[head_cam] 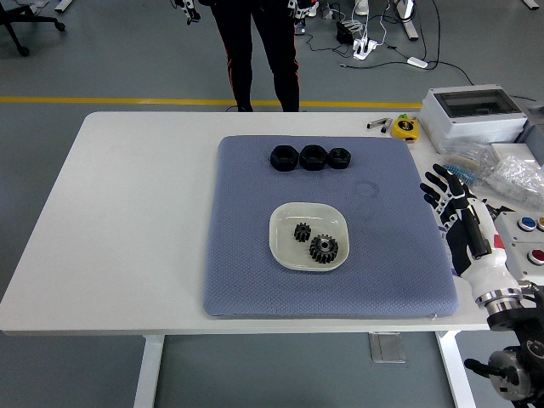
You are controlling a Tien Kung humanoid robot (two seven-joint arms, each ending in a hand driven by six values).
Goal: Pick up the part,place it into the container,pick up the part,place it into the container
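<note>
A white table [127, 221] seen from above holds a blue-grey padded mat [255, 272]. Near the middle of the mat sits a shallow white dish [285, 223], with a small black gear [303, 231] and a larger dark gear [323, 247] lying inside it, close together. Along the far part of the mat, three black nuts [310, 157] lie in a row. The robot's right hand [450, 200] hovers at the mat's right edge, fingers spread, holding nothing. At the table's far right lie a yellow tape measure [405, 127], a grey box [473, 115] and clear plastic bags [510, 174]. A person's legs [263, 51] stand beyond the table.
</note>
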